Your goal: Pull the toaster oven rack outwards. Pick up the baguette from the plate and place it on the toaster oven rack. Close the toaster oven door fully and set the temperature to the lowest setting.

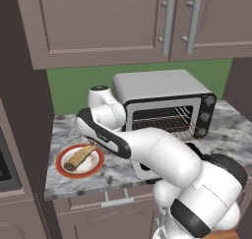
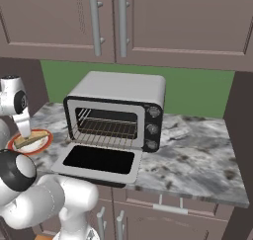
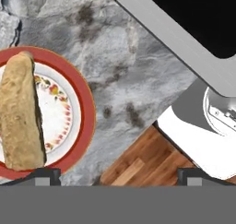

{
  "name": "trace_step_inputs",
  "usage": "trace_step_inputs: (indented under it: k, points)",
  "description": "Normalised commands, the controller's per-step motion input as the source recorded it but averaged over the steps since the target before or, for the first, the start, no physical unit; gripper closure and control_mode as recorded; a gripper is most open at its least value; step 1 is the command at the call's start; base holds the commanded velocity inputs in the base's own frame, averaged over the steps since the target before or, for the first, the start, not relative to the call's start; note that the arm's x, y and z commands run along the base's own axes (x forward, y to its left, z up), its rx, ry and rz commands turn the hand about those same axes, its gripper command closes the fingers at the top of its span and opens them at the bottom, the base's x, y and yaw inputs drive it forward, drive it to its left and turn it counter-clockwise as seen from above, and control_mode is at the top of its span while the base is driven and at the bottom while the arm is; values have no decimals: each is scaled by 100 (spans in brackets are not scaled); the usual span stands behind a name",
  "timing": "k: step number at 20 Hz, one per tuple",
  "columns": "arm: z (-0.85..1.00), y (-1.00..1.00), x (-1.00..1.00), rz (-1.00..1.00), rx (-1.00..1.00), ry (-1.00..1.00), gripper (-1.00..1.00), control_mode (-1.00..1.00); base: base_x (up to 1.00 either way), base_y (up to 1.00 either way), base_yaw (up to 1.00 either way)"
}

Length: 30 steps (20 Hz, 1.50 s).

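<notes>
marble counter (image 2: 197, 150) — plate (image 1: 63, 168), toaster oven (image 2: 116, 110)

One baguette (image 3: 20, 117); one plate (image 3: 78, 103); one toaster oven (image 2: 116, 110); three knobs (image 2: 153, 129)

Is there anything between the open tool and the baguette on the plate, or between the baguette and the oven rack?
Nothing visible blocks either path. The baguette lies bare on the plate; the tool hangs open above, off to its side. The toaster oven door is dropped flat, leaving the rack exposed.

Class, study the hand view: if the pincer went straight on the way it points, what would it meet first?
Probably the grey marbled stone counter, between the round orange-rimmed white plate and the lowered silver-framed oven door. The open pincer sits off-centre from the tan baguette; depth is unclear.
</notes>
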Motion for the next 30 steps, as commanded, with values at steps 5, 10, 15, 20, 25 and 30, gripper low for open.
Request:
trace_step_inputs:
  k: [5,10,15,20,25,30]
  points:
    - [-29,12,16,-10,0,-13,-100,-100,0,0,0]
    - [-21,0,29,-3,1,-1,-100,-100,0,0,0]
    - [-13,7,39,0,5,0,-100,-100,0,0,0]
    - [-25,10,23,1,3,0,-100,-100,0,0,0]
    - [-31,20,18,3,2,0,-100,-100,0,0,0]
    - [-17,24,26,4,4,0,-100,-100,0,0,0]
